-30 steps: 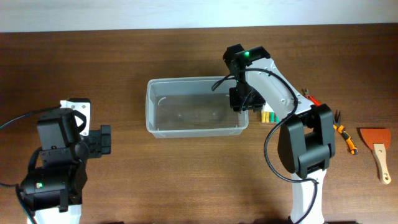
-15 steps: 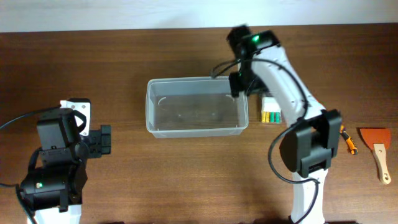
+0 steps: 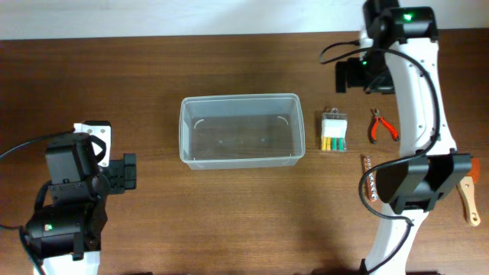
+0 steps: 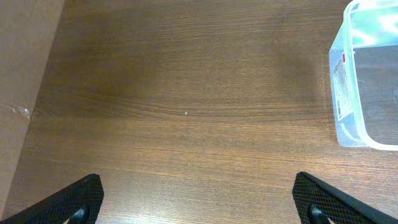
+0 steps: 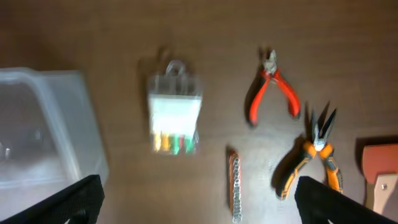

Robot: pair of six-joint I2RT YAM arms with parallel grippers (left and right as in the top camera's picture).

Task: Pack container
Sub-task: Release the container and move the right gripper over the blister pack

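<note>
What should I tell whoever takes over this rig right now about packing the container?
Left end effector: open, empty, left of the container.
Right end effector: open, empty, over the table's far side.
Container: nothing visible inside.
On the table to its right: blister pack, red cutters, bit strip, orange pliers, scraper.
Done: nothing packed. Left: all five items.

white right arm [image 3: 422, 76] and black left arm [image 3: 67, 195], black cables [image 3: 19, 150], green lights [image 3: 404, 15].
</note>
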